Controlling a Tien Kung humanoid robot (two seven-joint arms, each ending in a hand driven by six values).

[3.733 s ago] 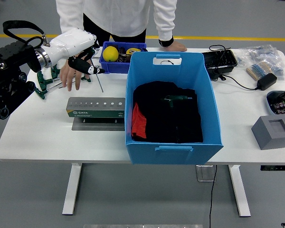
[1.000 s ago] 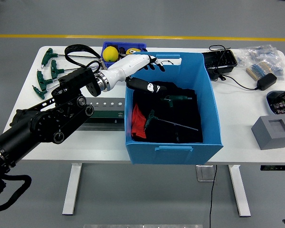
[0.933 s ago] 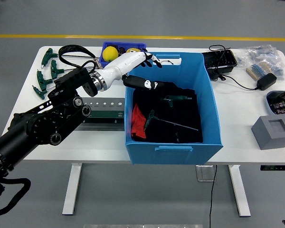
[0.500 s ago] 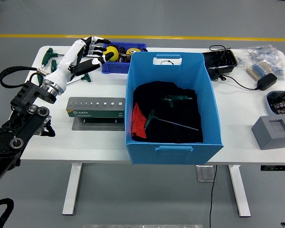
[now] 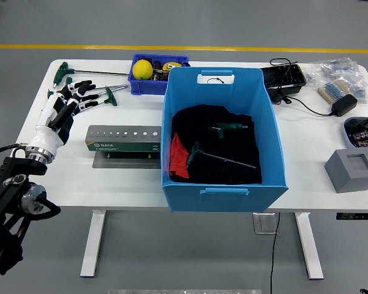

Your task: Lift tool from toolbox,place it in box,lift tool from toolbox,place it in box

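Left hand (image 5: 66,104), fingers spread, holds nothing — it hovers over the T-handle wrenches (image 5: 86,95) at the table's (image 5: 61,177) far-left corner. Two tools lie in the blue box (image 5: 224,138) on black cloth. Right hand not visible.

Next pick, approx. procedure: select one handle clear of its neighbours, close fingers around the green grip — not the shaft. Lift straight up, then carry over the box wall.
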